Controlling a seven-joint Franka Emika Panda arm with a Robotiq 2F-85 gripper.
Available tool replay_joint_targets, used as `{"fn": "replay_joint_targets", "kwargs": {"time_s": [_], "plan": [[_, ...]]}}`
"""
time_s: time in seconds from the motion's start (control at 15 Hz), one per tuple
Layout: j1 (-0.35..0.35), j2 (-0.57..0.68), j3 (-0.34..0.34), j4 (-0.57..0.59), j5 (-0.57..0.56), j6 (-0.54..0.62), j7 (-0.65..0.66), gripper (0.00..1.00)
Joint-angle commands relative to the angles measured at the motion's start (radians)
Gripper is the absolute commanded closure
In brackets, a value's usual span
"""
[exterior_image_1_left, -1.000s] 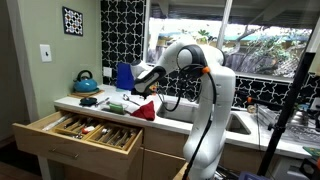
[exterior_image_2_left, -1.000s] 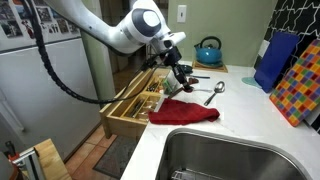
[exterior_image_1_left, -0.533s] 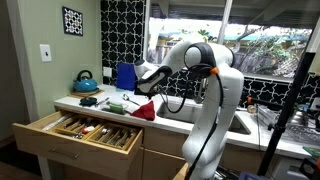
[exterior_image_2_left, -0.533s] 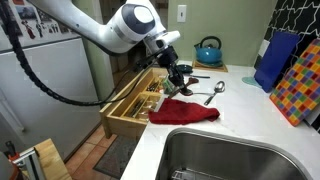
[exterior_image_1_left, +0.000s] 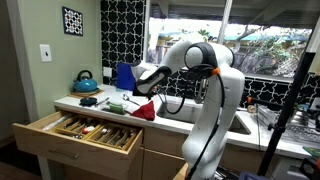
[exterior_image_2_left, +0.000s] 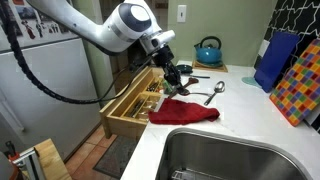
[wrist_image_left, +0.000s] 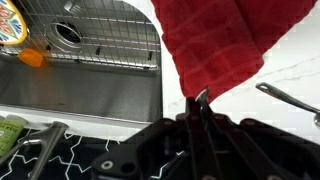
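Note:
My gripper (exterior_image_2_left: 172, 80) hangs just above the near end of a red cloth (exterior_image_2_left: 185, 112) that lies on the white counter beside the sink. In the wrist view the fingers (wrist_image_left: 200, 98) are pressed together on a thin silver utensil (wrist_image_left: 203, 95); only its tip shows. The red cloth (wrist_image_left: 210, 45) fills the upper middle of that view. In an exterior view the gripper (exterior_image_1_left: 137, 92) is over the counter behind the open drawer (exterior_image_1_left: 75, 128). A metal spoon (exterior_image_2_left: 213, 92) lies on the counter past the cloth, and its handle shows in the wrist view (wrist_image_left: 290, 97).
An open wooden drawer (exterior_image_2_left: 130, 105) with several utensils juts out below the counter edge. A teal kettle (exterior_image_2_left: 208, 52) stands at the back. A blue board (exterior_image_2_left: 275, 60) and a multicoloured board (exterior_image_2_left: 300, 85) lean on the wall. The steel sink (exterior_image_2_left: 240, 155) is beside the cloth.
The gripper has moved a little away from the spoon towards the drawer side and stays shut. The cloth and spoon have not moved.

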Motion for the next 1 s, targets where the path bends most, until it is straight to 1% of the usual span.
{"fn": "replay_joint_targets", "kwargs": {"time_s": [0.0, 0.07, 0.27, 0.4, 0.53, 0.73, 0.93], "plan": [[-0.006, -0.041, 0.038, -0.062, -0.044, -0.013, 0.089, 0.99], [-0.003, -0.032, 0.044, -0.072, -0.029, -0.003, 0.094, 0.99], [-0.001, -0.026, 0.062, -0.105, -0.031, 0.0, 0.138, 0.99], [-0.004, -0.026, 0.07, -0.124, -0.042, -0.023, 0.176, 0.99], [-0.017, -0.012, 0.069, -0.132, -0.105, -0.012, 0.273, 0.99], [-0.014, 0.024, 0.064, -0.132, -0.164, 0.019, 0.353, 0.99], [-0.007, 0.064, 0.057, -0.124, -0.177, 0.047, 0.386, 0.99]]}}
